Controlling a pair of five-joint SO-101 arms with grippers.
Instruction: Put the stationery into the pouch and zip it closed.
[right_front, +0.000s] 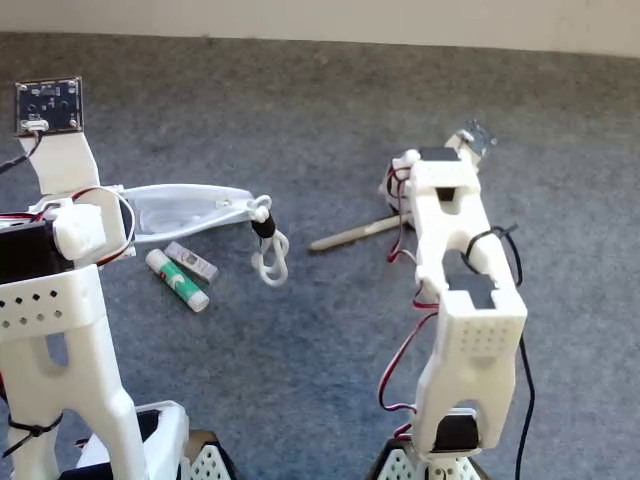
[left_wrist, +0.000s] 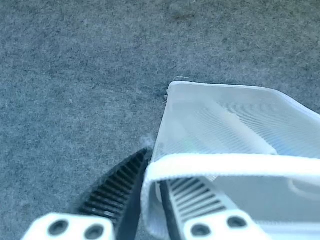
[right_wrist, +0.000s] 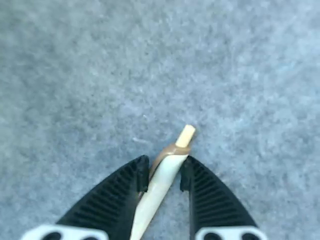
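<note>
The pen (right_wrist: 165, 177) lies on the grey mat (right_front: 300, 120), right of centre, with my right gripper (right_wrist: 164, 167) closing on its barrel from both sides, close to the tan tip end. I judge it light, stiff and slick. Held this near one end, it may swing or slide out when lifted, so a hold nearer the middle would be safer.

Well apart from it on the left, the pouch (right_front: 185, 210) is held upright with the mouth open. It is soft translucent mesh and I expect it to sag and fold. My left gripper (left_wrist: 150, 175) pinches its rim, one finger inside and one outside, which looks like the right place to keep the mouth open. The zip cord (right_front: 270, 255) trails from the pouch's free end and looks limp and fiddly to catch.

Just beside the pouch lie a glue stick (right_front: 178, 280) and a small eraser (right_front: 190, 260). The glue stick looks round and likely to roll.
</note>
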